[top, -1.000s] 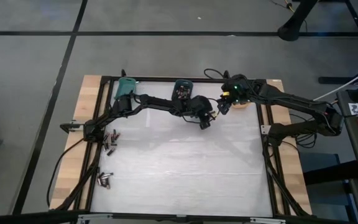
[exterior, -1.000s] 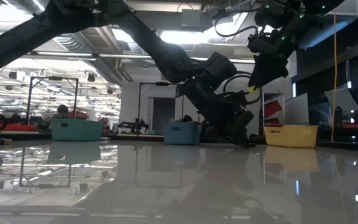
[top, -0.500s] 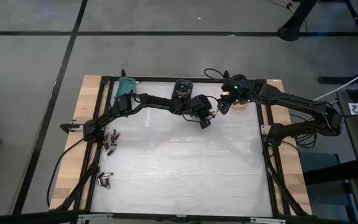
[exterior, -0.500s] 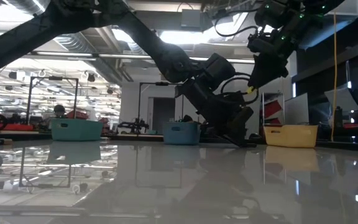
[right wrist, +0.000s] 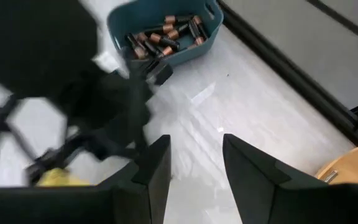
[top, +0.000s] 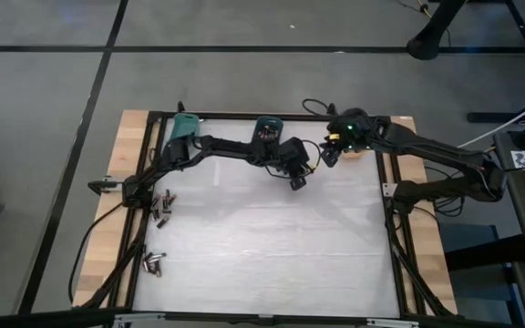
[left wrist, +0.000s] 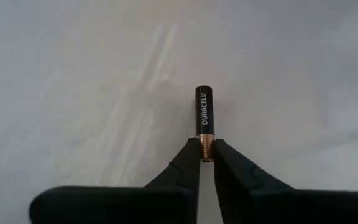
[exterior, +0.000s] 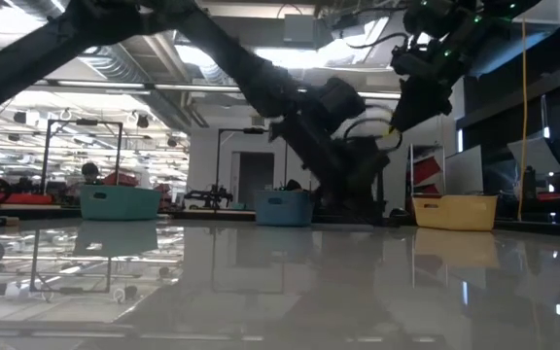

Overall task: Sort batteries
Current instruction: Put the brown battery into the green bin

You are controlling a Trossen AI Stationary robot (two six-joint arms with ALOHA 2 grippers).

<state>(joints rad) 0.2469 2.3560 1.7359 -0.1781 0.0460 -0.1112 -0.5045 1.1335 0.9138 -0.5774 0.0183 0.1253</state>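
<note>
Gripping a single battery (left wrist: 205,115) by its coppery end, the left gripper (top: 297,179) is hovering low over the far middle of the white table (top: 262,255), just beside the blue bin (top: 266,130). Its left wrist view is showing the two fingers clamped on the cell, whose dark body is sticking out beyond the tips above bare tabletop.

The right gripper (right wrist: 194,165) is hanging with its fingers apart and holding nothing, near the orange bin (top: 354,152) at the far right corner.

Sorting is looking partly done. The blue bin, seen from the right wrist, is already carrying a layer of sorted cells (right wrist: 166,34) with copper bands. A teal bin (top: 184,126) is standing at the far left; whether anything is lying inside it cannot be told from above.

Work is still waiting at the left edge, where one loose cluster (top: 162,205) is lying on the table and a second smaller cluster (top: 154,262) is sitting nearer the front. By the look of it, the held cell is heading for one of the bins, and a good share of the pile is remaining to be picked up one at a time.
</note>
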